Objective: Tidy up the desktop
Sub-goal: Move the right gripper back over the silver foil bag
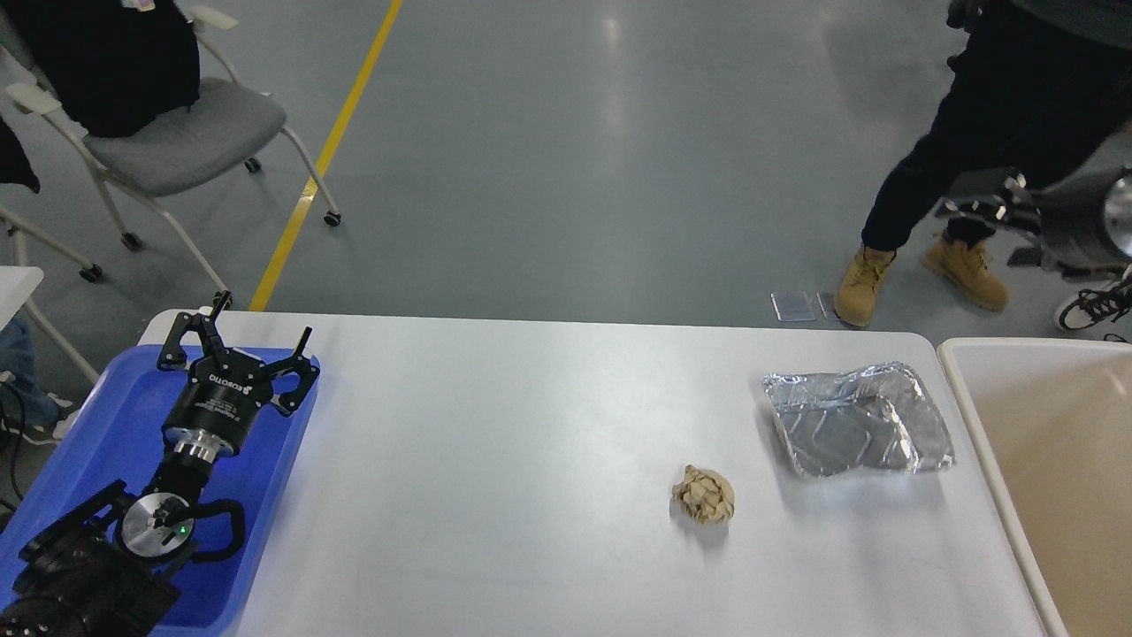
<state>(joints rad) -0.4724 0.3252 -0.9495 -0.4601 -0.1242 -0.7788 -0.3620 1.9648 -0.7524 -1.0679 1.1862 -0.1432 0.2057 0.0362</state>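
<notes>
The white desktop [495, 478] fills the lower part of the head view. A crumpled brown paper ball [704, 495] lies on it right of the middle. A crushed foil tray [856, 419] lies beyond it to the right. My left gripper [262, 333] is open and empty, its fingers spread over the far end of the blue tray [265, 495] at the desktop's left edge. It is far from the paper ball and the foil tray. My right arm and gripper are partly in view at the right edge.
A beige-white tub [1044, 460] with a thick rim stands against the desktop's right edge. A person's legs in tan boots [862, 283] stand beyond the far right corner. A grey wheeled chair [177, 133] stands at the far left on the floor.
</notes>
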